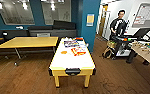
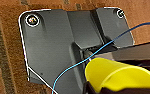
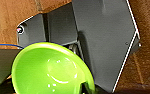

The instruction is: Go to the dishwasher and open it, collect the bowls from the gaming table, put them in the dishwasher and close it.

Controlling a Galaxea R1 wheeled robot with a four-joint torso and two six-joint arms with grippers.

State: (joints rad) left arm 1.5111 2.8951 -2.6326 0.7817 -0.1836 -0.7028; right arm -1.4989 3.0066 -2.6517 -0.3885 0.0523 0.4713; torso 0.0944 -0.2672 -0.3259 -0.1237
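The gaming table [image 1: 73,61] stands just ahead, long, with a white top and yellow edges and legs. Colourful board game boxes [image 1: 74,47] lie on its far half. A small orange bowl [image 1: 64,52] sits on the top, left of the boxes. My left gripper [image 2: 93,88] is shut on the rim of a yellow bowl [image 2: 121,75], which hangs over the wooden floor. The right gripper [image 3: 87,88] is shut on a light green bowl [image 3: 51,72]; a dark finger [image 3: 84,87] laps over its rim. The dishwasher is out of view.
A plain yellow-wood table [image 1: 28,41] stands to the left of the gaming table. A blue pillar [image 1: 89,20] rises behind it. On the right are a person [image 1: 118,23] with a control rig cart [image 1: 121,46] and a foosball table [image 1: 147,51]. Wooden floor lies all around.
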